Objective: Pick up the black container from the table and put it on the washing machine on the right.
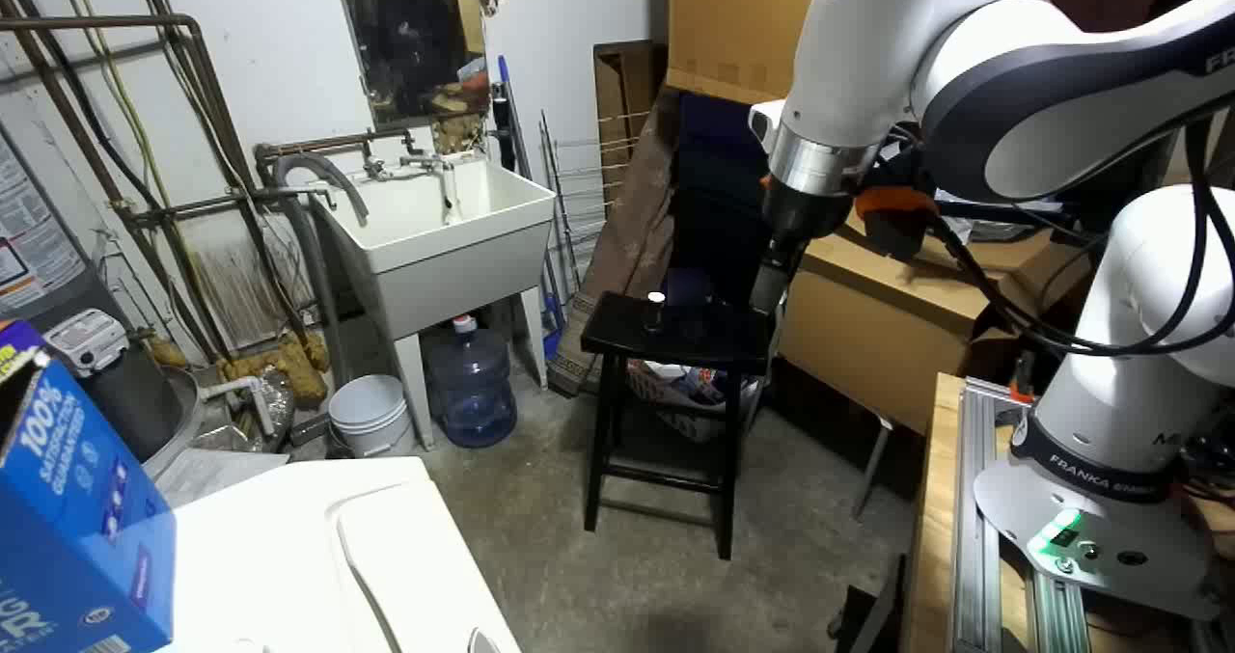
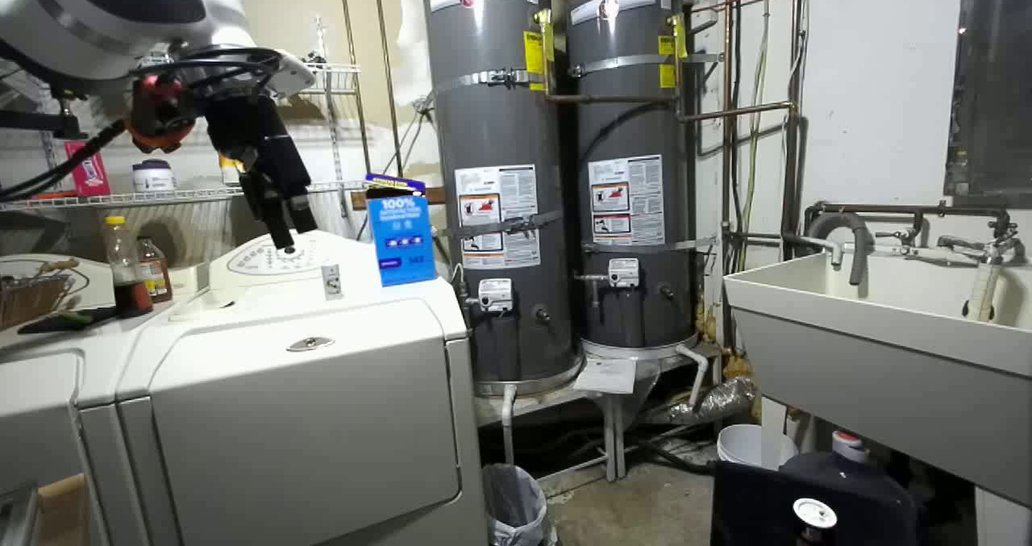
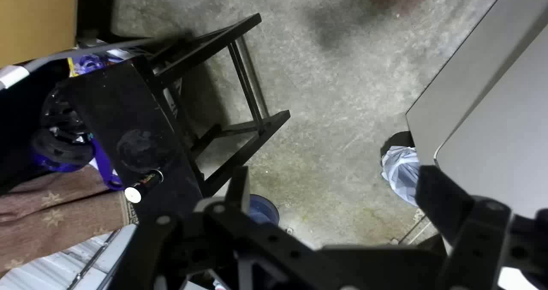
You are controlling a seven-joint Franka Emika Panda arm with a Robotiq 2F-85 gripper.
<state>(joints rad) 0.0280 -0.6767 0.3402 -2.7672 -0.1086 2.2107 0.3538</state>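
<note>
White-capped black cylindrical container [image 1: 653, 319] set upright on black wooden tabletop [image 1: 616, 322].
Seen near the middle in an exterior view; jaws are spread wide.

One black container [image 3: 149, 182], one black table [image 1: 699, 333], one washing machine [image 1: 260, 537]; makes two, counting one neighbouring white machine [image 2: 40, 417]. One robot arm [image 1: 859, 65], one gripper [image 3: 337, 188], two fingers [image 3: 441, 194]. Two grey water heaters [image 2: 496, 143] [image 2: 629, 127]. One sink [image 1: 463, 277], one blue-tinted water jug [image 1: 471, 388], one light wooden bench [image 1: 936, 479], one bag-lined bin [image 2: 514, 506]. Counts one blue box [image 2: 403, 243], one pink box [image 2: 91, 171], one white tub [image 2: 153, 177], two bottles [image 2: 129, 292] [image 2: 157, 276], one wicker basket [image 2: 36, 298]. Comes to at least two cardboard boxes [image 1: 743, 31] [image 1: 868, 335], with the exact total hidden. Cannot tell whether one white bucket [image 1: 379, 431] or several, nested.
</note>
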